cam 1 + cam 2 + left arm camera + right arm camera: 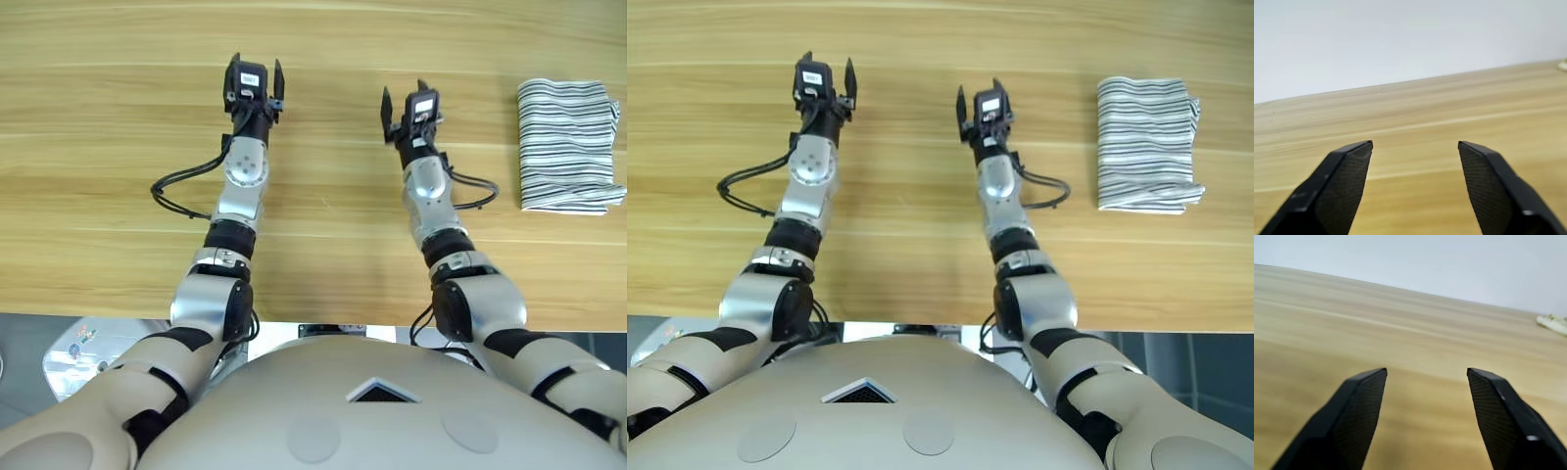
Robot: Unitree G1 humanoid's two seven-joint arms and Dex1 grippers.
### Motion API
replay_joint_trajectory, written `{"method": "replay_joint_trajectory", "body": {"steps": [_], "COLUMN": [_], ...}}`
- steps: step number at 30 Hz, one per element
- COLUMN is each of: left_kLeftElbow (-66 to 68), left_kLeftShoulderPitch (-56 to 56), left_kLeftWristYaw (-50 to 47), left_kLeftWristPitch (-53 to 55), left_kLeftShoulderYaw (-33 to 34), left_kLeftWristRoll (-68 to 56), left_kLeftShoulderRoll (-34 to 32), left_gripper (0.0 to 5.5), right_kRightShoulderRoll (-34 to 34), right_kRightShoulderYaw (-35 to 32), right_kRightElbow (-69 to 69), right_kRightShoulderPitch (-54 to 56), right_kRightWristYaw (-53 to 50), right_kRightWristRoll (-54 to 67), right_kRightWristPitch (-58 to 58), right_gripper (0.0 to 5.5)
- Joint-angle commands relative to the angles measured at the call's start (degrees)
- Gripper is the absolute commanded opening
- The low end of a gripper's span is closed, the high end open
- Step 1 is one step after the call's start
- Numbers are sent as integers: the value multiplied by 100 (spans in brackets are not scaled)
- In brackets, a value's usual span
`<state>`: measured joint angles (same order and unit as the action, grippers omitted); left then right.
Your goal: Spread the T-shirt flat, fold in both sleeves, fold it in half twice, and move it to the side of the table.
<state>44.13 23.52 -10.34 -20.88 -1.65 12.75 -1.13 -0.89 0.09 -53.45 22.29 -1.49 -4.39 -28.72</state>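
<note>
Striped cotton T-shirt sits folded into a compact rectangle at the right side of the wood counter, well apart from both arms. Arms: left pincer released, nothing between the fingers; right pincer same, spread and empty. Both hang over bare counter near the middle.

Judgement: the folds and the move to the side look done (near right corner bulges a little).

Handling: light, soft, limp fabric in several layers, not fragile. Layers will likely slide, and the stack will droop if lifted from one point. If it needs a nudge, pinch through all layers at a folded edge, ideally one pincer per corner, and drag rather than lift.
</note>
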Motion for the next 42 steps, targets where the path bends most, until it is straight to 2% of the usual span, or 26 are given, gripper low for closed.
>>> {"method": "replay_joint_trajectory", "body": {"steps": [1, 7, 13, 19, 28, 32, 42], "left_kLeftElbow": [-456, -1547, -2116, -2506, -2588, -2602, -2529], "left_kLeftShoulderPitch": [-650, -1402, -1749, -1922, -1947, -1967, -1924], "left_kLeftWristYaw": [-207, 20, 282, 657, 637, 560, 450], "left_kLeftWristPitch": [-90, 344, 825, 1024, 1138, 1151, 1116], "left_kLeftShoulderYaw": [-288, -422, -450, -479, -398, -370, -290], "left_kLeftWristRoll": [357, 210, 7, -346, -466, -440, -417], "left_kLeftShoulderRoll": [-89, 59, 164, 280, 316, 330, 341], "left_gripper": [326, 326, 326, 427, 427, 374, 374], "right_kRightShoulderRoll": [-95, -154, -185, -235, -233, -231, -232], "right_kRightShoulderYaw": [121, 257, 243, 200, 235, 252, 257], "right_kRightElbow": [803, 2110, 2771, 3013, 3035, 3003, 2935], "right_kRightShoulderPitch": [-620, -1512, -1917, -2056, -2068, -2042, -2016], "right_kRightWristYaw": [-128, -140, -28, 3, 47, 83, 96], "right_kRightWristRoll": [-212, -434, -321, -241, -251, -255, -254], "right_kRightWristPitch": [100, 377, 684, 833, 888, 888, 867], "right_gripper": [303, 303, 303, 303, 303, 303, 303]}}
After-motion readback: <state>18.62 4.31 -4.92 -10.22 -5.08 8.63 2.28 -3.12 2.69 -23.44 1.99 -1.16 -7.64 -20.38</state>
